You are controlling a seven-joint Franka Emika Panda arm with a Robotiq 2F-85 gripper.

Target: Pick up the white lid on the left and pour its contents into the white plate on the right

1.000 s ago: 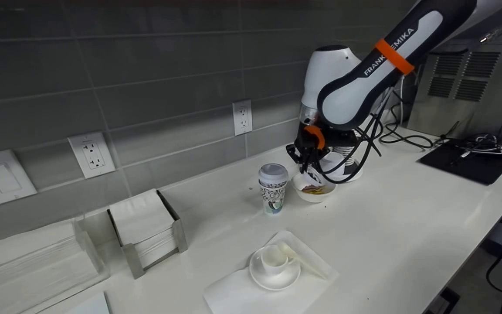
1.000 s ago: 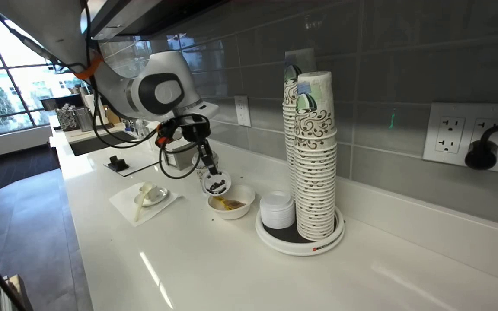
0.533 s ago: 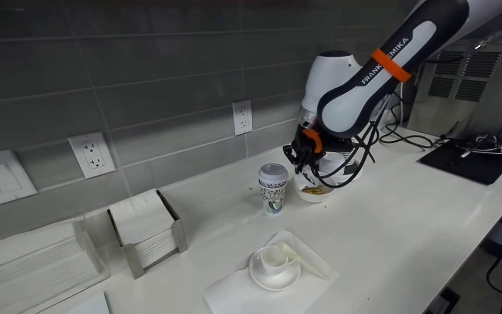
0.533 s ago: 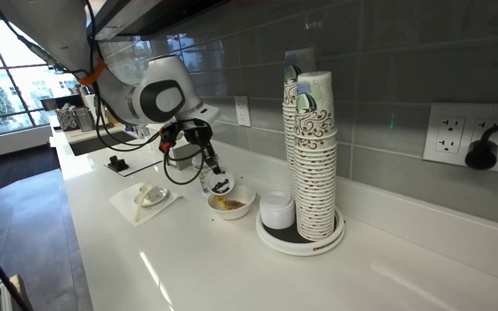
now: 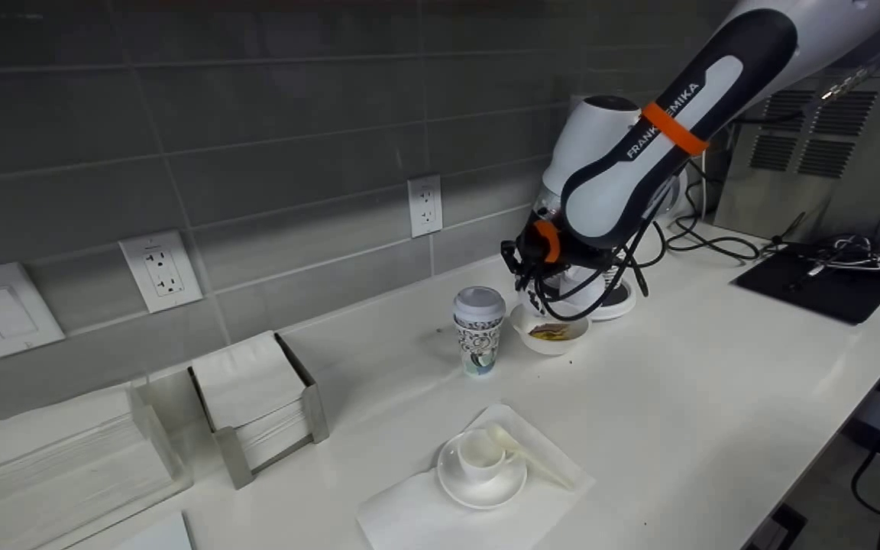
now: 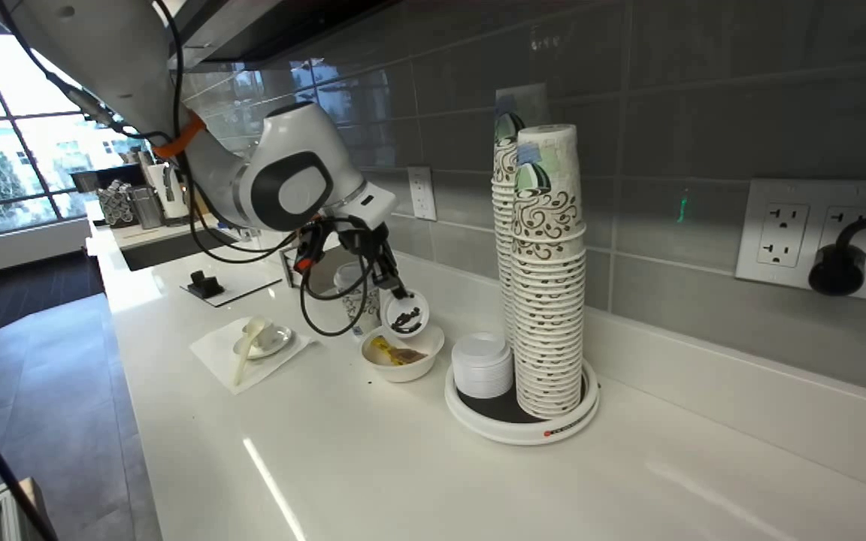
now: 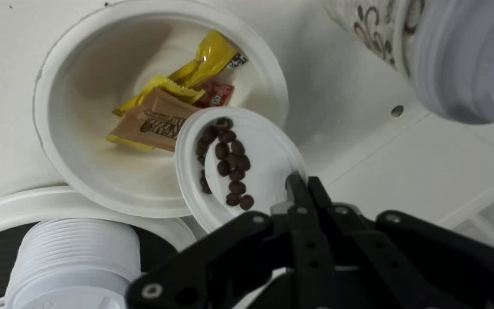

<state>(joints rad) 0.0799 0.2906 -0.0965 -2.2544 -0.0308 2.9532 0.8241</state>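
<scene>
The white lid [image 7: 272,163] holds several dark brown beans, gathered toward the rim over the bowl. My gripper [image 7: 305,182] is shut on the lid's edge. In an exterior view the lid [image 6: 413,302] is tilted steeply, its inside facing that camera, above the back rim of the white plate [image 6: 403,370]. In the wrist view the lid overlaps the edge of this bowl-like white plate [image 7: 97,81], which holds yellow, brown and red wrapped packets. The gripper [image 5: 525,284] and the white plate [image 5: 551,346] also show in an exterior view, where the arm's cables partly hide the lid.
A lidded paper cup [image 5: 479,336] stands close beside the plate. A turntable [image 6: 523,433] bears a stack of white lids [image 6: 482,368] and tall cup stacks [image 6: 549,263]. A small cup on a saucer [image 5: 480,489] sits on a napkin. The tiled wall [image 5: 318,176] is behind.
The gripper and lid have moved toward the turntable side and back along the plate's rim, with the lid still tilted. The beans are still in the lid. The plate has not moved.
</scene>
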